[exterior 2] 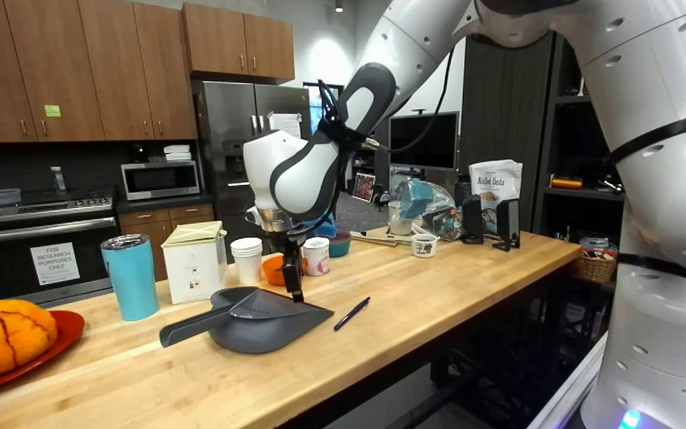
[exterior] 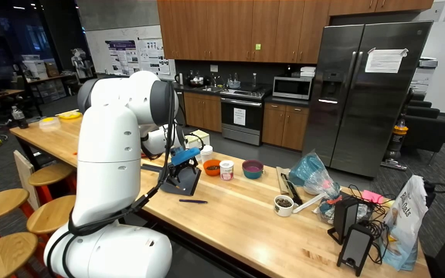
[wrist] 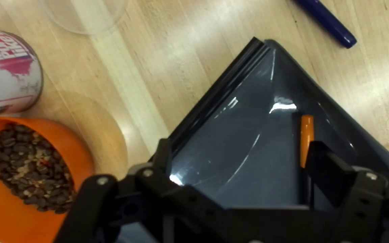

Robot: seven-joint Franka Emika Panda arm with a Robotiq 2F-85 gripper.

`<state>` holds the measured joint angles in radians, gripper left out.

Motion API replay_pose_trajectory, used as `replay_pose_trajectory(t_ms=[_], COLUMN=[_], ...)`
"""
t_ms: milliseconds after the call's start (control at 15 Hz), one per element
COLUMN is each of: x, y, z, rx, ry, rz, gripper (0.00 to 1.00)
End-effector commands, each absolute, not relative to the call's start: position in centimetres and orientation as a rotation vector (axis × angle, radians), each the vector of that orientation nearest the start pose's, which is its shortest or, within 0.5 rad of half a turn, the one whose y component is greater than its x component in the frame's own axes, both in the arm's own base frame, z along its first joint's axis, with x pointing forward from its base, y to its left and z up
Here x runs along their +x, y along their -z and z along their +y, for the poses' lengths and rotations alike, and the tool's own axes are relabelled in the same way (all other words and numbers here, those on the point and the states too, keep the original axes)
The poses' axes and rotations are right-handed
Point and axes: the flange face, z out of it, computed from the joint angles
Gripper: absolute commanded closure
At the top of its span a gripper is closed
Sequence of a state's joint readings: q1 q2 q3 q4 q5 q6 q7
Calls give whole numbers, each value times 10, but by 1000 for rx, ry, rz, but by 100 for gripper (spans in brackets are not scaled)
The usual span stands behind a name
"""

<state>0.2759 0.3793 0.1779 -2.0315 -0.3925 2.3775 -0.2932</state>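
Closest in, the gripper (wrist: 240, 150) is hanging over a dark grey dustpan (exterior 2: 268, 325), and its black fingers (wrist: 329, 172) are standing wide apart with nothing clamped between them. Inside that pan an orange-ended pen (wrist: 306, 145) is lying, partly covered by one finger in the wrist view; whether the two are touching, I'm not able to tell. We're probably looking at a light, stiff, sturdy little stick here, and that round barrel is likely to be rolling or slipping on the glossy plastic. A square pinch across mid-barrel is looking the safest hold. The pan is seeming rigid and fairly light too, its handle (exterior 2: 195, 326) offering the natural grip. On looks, the pen is showing a bright orange end and a blackish barrel, while the pan is gleaming with glare and pale streaks. Just off the pan, a dark blue pen (exterior 2: 352, 314) is resting on the wooden table (exterior 2: 426, 286). Near the pan's opposite side, an orange bowl (wrist: 76, 145) is holding dark beans (wrist: 29, 168), with a pink-and-white can (wrist: 8, 72) standing just beside it. Well back, a steel refrigerator (exterior: 361, 96) is towering.
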Motion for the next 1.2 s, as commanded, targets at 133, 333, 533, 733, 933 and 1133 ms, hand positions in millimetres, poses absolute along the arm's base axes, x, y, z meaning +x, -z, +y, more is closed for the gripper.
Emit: replay_pose_trajectory(t_ms=[133, 333, 533, 733, 933, 1133], x=[537, 529, 517, 507, 498, 487], y=[-308, -316, -311, -302, -289, -277], z=[201, 166, 135, 112, 99, 94], rx=[-3054, -3086, -3055, -3005, -2886, -2710], ry=[-23, -251, -500, -621, -690, -699], rz=[-1461, -1388, -1392, -1475, -1624, -1868], gripper=[0, 0, 0, 0, 0, 0])
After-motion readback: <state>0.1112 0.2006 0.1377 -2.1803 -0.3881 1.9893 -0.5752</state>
